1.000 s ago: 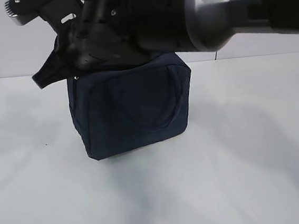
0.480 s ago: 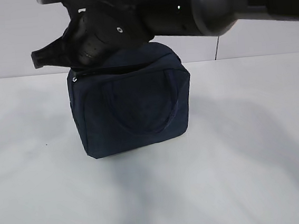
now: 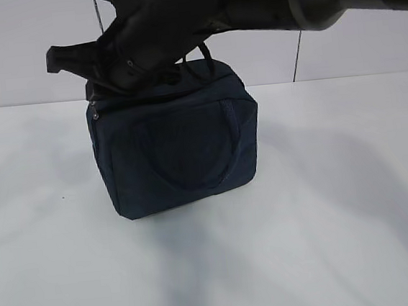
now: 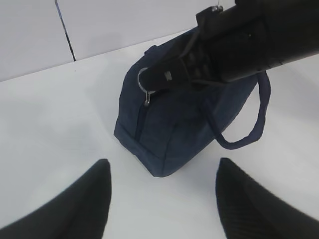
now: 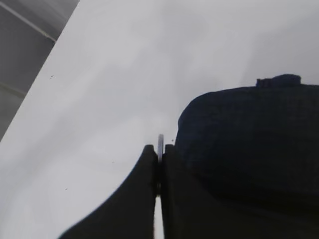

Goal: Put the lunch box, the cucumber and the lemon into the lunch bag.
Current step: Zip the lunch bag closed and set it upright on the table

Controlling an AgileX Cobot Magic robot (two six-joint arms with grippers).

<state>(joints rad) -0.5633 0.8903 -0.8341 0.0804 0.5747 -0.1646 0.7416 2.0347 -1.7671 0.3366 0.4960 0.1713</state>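
The boxy dark navy fabric lunch bag (image 3: 178,152) stood mid-tabletop (image 3: 328,242), its top unzipped. The right gripper (image 5: 159,172) had its fingers pinched tight on the silver ring zipper pull (image 4: 143,85) at the bag's left top corner. The left gripper (image 4: 162,199) hung nearby, fingers wide and empty. The soft, light cloth probably yields and slides when tugged; that ring, or a loop handle (image 4: 244,134), looked the best hold.

Right arm (image 3: 198,16) covers the lunch bag (image 3: 178,152) top in the exterior view, so its contents can't be seen. Left gripper (image 4: 162,199): only 2 fingertips show, cut off by the wrist frame's bottom edge.
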